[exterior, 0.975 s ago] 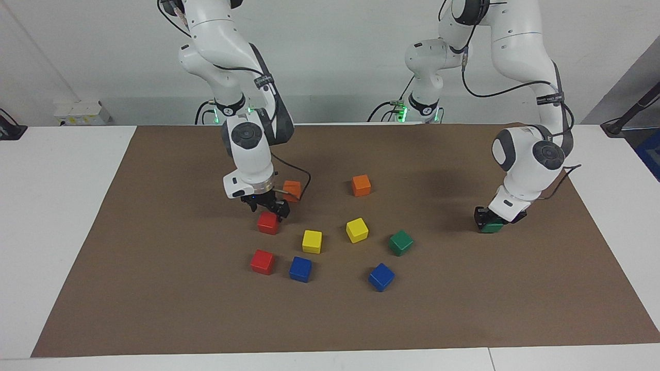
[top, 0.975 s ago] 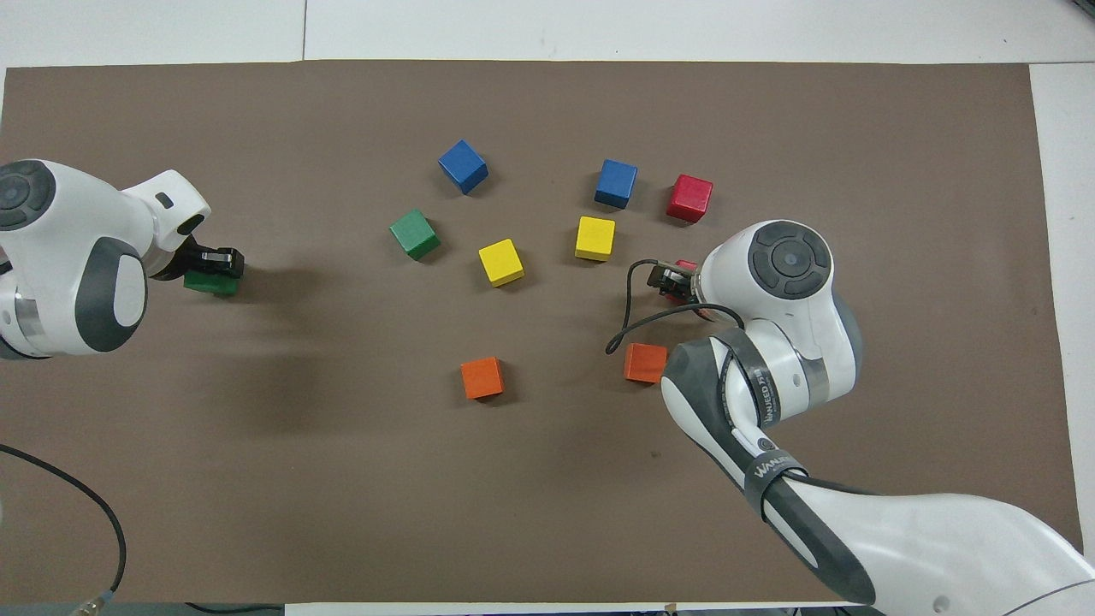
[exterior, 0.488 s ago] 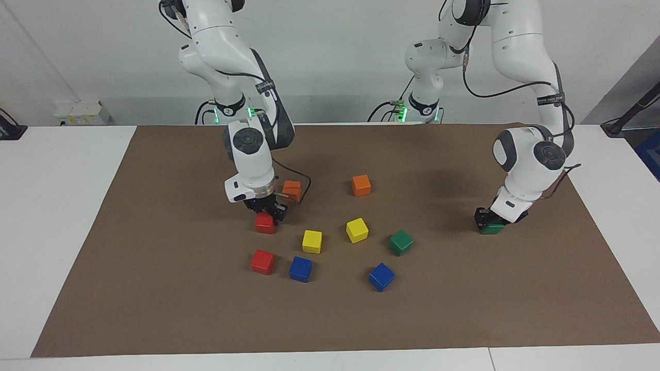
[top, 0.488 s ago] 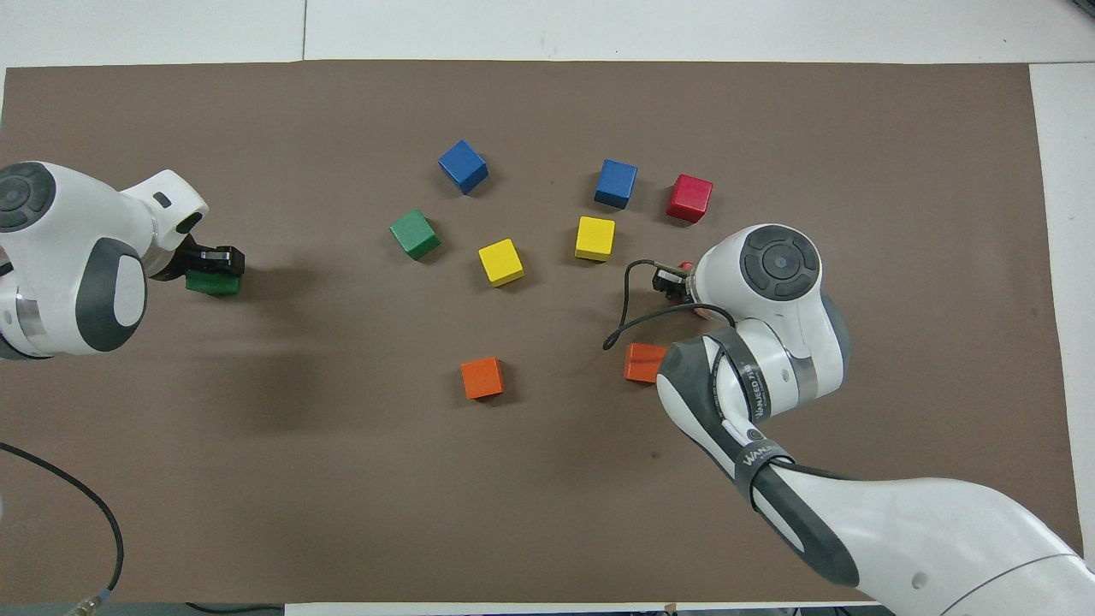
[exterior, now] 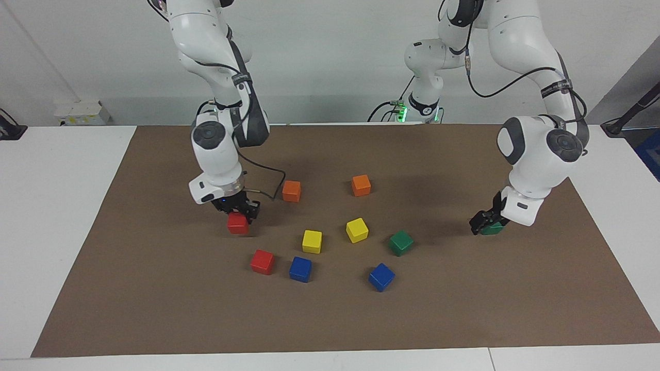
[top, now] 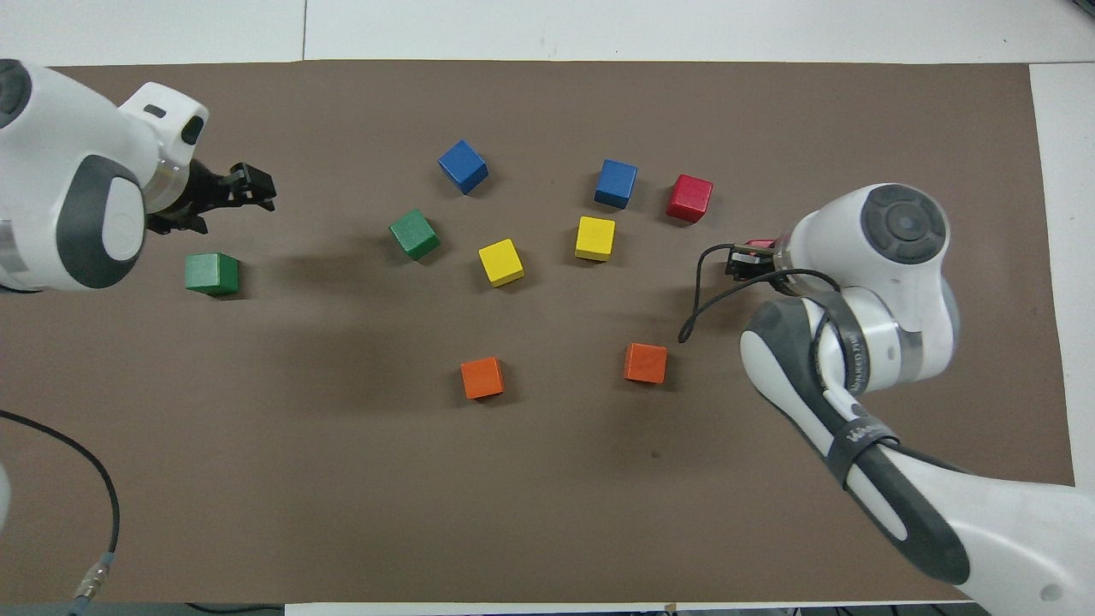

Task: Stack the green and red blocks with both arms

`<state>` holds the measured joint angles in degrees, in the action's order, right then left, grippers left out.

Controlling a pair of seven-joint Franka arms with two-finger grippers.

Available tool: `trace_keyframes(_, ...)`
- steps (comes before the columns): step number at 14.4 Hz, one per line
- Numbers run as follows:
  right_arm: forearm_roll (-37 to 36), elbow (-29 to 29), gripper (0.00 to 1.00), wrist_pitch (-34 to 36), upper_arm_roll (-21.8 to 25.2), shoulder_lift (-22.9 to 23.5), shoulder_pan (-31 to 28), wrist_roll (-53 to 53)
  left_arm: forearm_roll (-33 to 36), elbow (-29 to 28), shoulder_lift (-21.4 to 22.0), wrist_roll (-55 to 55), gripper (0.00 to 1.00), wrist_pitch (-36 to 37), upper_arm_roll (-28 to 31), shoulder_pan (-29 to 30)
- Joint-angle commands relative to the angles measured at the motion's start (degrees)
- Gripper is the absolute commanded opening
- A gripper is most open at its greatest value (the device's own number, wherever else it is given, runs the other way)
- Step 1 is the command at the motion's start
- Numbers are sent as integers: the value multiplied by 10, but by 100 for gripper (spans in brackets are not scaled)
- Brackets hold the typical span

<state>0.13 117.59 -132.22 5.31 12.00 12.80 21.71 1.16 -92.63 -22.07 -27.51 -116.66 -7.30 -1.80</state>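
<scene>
Right claw [exterior: 238,210] is clamped on a red block [exterior: 237,223], held just above the brown mat [exterior: 154,288] w/ its shadow under it, toward the right arm's end of the desk [exterior: 51,232]. In the overhead view that claw [top: 753,257] shows only a sliver of red at the fingers, rest hidden by the wrist.

Left claw [exterior: 482,220] is up over the mat at the left arm's end, fingers [top: 252,180] spread & empty. One green block [top: 211,274] sits on the mat below it, apart from the fingers; in the facing view this block [exterior: 492,228] is partly hidden by the claw.

2nd green block [exterior: 400,242] rests nr the middle, beside a yellow block [exterior: 357,230]. 2nd red block [exterior: 262,262] lies just beside a blue block [exterior: 300,269], farther from the robots than the held one. Another yellow block [exterior: 312,241], another blue block [exterior: 381,276] & two orange blocks [exterior: 291,190] [exterior: 361,185] are scattered around; nothing stacked yet.
</scene>
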Motion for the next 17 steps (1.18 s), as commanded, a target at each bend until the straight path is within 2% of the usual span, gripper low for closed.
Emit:
trace_keyframes(1, 6, 17, 0, -1, -6, -12, -68, -115, 4, 112, -93, -212, 100, 20, 15, -90)
trace_keyframes(2, 6, 18, 0, -6, -6, -11, -87, -144, 8, 133, -114, -242, 100, 14, 21, -109)
trace_keyframes(4, 6, 18, 0, -30, -7, 6, -119, -211, 37, 128, -115, -256, 100, 5, 31, -137)
trace_keyframes(7, 6, 7, 0, -48, -6, 41, -140, -251, 49, 61, -98, -292, 100, -66, 31, -147)
trace_keyframes(11, 8, -7, 0, -49, -6, 58, -144, -250, 53, -5, -76, -295, 100, -101, 36, -167)
trace_keyframes(12, 8, -7, 28, -49, -6, 58, -145, -250, 61, -25, -74, -306, 100, -109, 37, -180)
trace_keyframes(13, 8, -7, 99, -49, -6, 58, -146, -250, 73, -38, -71, -329, 100, -126, 43, -191)
trace_keyframes(17, 8, -29, 100, -32, -6, 57, -140, -249, 77, -76, -63, -352, 100, -173, 47, -193)
